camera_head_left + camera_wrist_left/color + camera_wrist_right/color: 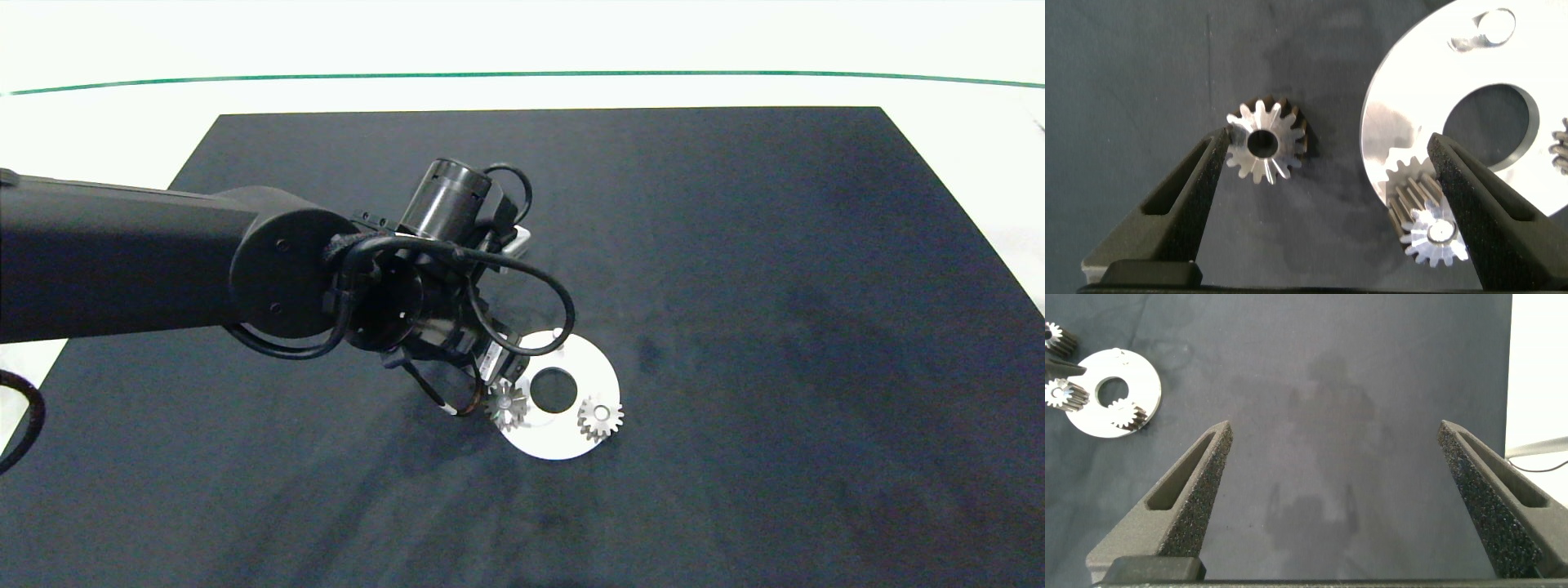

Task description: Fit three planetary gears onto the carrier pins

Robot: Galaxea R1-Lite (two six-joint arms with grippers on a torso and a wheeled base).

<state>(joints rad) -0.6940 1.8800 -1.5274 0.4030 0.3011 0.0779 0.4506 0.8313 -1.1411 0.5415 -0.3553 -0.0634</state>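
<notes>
Two gears (600, 418) are seated on pins of the disc (571, 445), near the worktop's middle. The third gear (1264, 143) lies flat on the mat (735, 286) just beside the disc, touching one finger of the wide-open left gripper (1327, 171), which is nearer. One pin (1497, 26) is bare. The right gripper (1331, 490) is held wide, well apart.

Shiny metal gears (1264, 143); glossy white disc (1404, 90); matt dark mat (735, 286).

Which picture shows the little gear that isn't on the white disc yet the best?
The left wrist view: the loose gear lies large on the dark mat, between the open left hand fingers, beside the white disc. In the right wrist view it is tiny. In the head view the arm hides it.
</notes>
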